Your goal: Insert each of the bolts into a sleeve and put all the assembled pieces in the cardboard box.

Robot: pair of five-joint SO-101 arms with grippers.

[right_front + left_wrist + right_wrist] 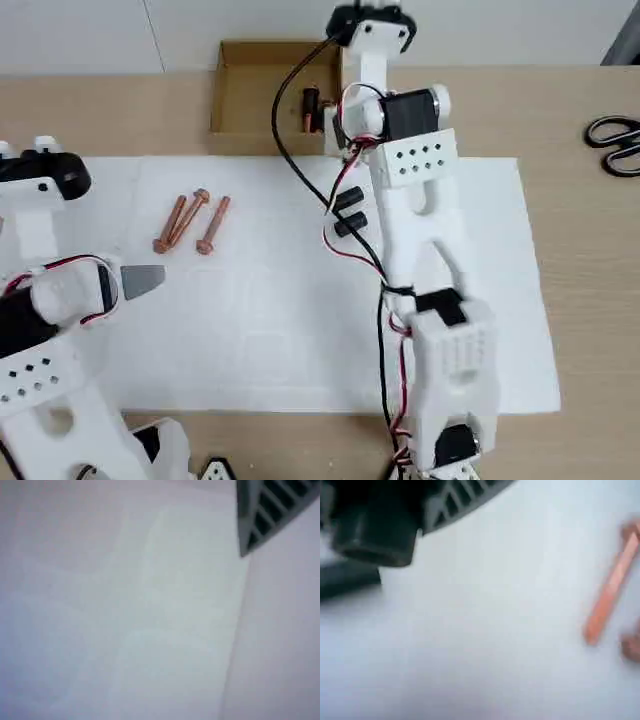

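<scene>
Legible markings: none. No text, label, number or sign can be read in the high view or either wrist view.

This looks like a robotics lab or a maker's workbench rather than a home. A white arm (425,215) of printed-looking plastic stretches across a pale wood-tone surface (580,250), with bare red and black wiring (340,245) trailing along it. A second arm (45,400) of the same build sits beside it. A white foam-like sheet (270,310) serves as a work mat. On it lie small hardware parts: copper bolts (190,222) and black sleeves (348,212). A cardboard box (240,100) and a pair of scissors (615,145) sit on the bare wood. A plain pale wall (150,30) stands behind.
</scene>
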